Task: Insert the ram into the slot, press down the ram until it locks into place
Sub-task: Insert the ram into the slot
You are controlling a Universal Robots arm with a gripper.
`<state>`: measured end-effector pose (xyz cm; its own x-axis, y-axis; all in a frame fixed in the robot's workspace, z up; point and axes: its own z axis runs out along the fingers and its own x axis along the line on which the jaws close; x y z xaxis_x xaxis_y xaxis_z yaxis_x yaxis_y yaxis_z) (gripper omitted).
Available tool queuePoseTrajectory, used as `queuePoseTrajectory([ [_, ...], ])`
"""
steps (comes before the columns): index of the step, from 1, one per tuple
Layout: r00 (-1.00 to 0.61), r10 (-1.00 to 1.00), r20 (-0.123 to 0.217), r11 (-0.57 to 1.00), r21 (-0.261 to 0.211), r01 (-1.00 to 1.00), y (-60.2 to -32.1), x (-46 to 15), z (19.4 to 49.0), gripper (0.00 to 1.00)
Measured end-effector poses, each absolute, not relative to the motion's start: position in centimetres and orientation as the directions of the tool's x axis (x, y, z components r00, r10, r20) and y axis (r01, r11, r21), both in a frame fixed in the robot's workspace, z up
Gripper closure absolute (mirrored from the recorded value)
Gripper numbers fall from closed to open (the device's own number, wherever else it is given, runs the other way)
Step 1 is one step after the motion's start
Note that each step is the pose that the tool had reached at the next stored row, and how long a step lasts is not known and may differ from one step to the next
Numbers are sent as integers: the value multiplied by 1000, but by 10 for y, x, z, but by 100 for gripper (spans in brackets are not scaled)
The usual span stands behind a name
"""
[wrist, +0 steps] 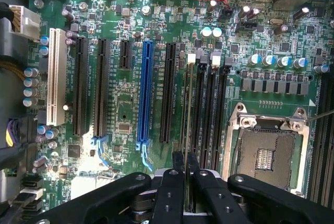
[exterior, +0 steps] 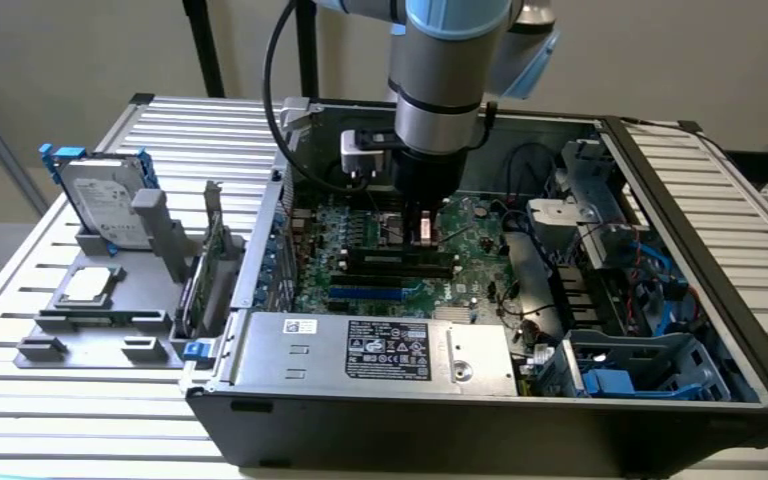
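A robot arm (exterior: 444, 90) pointed straight down into an open computer case (exterior: 491, 425), with its gripper (wrist: 185, 162) low over the motherboard (wrist: 125, 109). The jaws were closed almost together on the ram (wrist: 186, 114), which showed edge-on as a thin strip pinched between the two fingertips. Its long axis ran straight out from the jaws, in line with the slot (wrist: 194, 104) directly beneath. A pale latch (wrist: 191, 57) marked the slot's far end. Three matching sockets lay to one side of the jaws and a blue slot (wrist: 146, 93) to the other. Whether the ram's lower edge sat in the slot could not be told.
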<state>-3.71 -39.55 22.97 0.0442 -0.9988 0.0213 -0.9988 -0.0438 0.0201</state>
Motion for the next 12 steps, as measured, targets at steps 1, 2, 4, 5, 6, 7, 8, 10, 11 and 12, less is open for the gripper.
queuePoseTrajectory([
  [1, 44, -999, 21, -44, 20, -999, -395, -37, 230, 87],
  [2, 44, -999, 21, -44, 20, -999, -395, -37, 229, 87],
  [4, 44, -999, 21, -44, 21, -999, -395, -37, 229, 87],
  [5, 44, -999, 21, -43, 21, -999, -395, -37, 229, 87],
  [6, 43, -999, 21, -43, 21, -999, -395, -37, 228, 87],
  [7, 43, -999, 21, -43, 21, -999, -395, -37, 228, 87],
  [8, 42, -999, 21, -42, 21, -999, -395, -37, 228, 87],
  [10, 40, -999, 21, -39, 21, -999, -395, -37, 228, 87],
  [11, 38, -999, 21, -38, 21, -999, -395, -37, 228, 87],
  [12, 37, -999, 21, -36, 21, -999, -395, -37, 228, 87],
])
